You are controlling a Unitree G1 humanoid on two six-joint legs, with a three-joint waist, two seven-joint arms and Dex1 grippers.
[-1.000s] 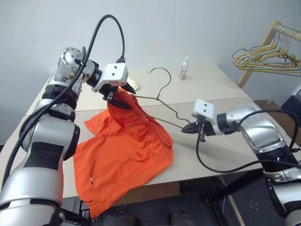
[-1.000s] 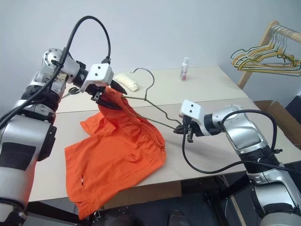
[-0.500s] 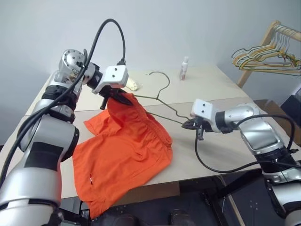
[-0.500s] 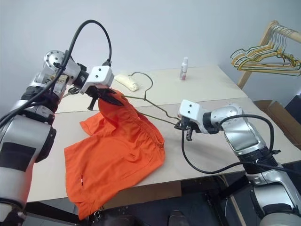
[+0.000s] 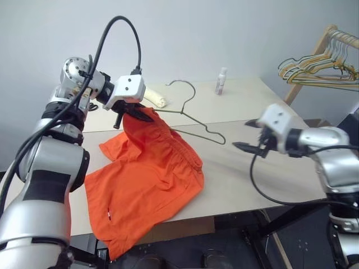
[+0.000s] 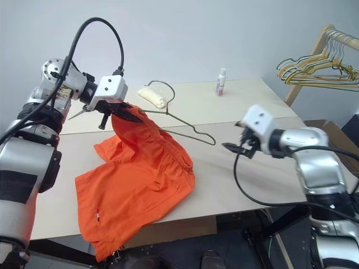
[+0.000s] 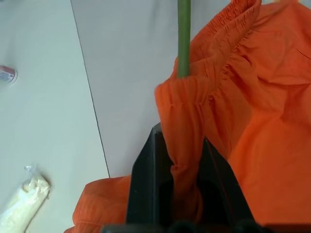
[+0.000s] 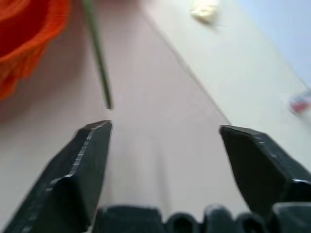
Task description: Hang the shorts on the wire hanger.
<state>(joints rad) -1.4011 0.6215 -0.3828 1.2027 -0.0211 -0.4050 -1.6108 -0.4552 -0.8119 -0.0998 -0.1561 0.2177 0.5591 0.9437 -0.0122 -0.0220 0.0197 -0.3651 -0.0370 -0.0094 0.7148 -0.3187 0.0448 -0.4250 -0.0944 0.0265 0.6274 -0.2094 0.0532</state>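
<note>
Beige tabletop (image 5: 235,185) fills the middle of my left eye view, a pale wall behind it and a rack of hangers (image 5: 320,70) at upper right. I see the shorts (image 5: 148,179) spread at centre left, one waistband corner lifted by the left gripper (image 5: 137,115), which is clenched on the fabric. I see the wire hanger (image 5: 193,120) running from that corner across the table, hook toward the back. A small bottle (image 5: 221,81) stands near the far edge. At right of centre the right gripper (image 5: 247,147) hovers, clear of the wire.

My left wrist view adds the fabric pinched between black fingers (image 7: 146,179), and a wrapped bundle (image 7: 22,204) at lower left.

My right wrist view shows its fingers (image 8: 82,165) spread wide, nothing between them.
</note>
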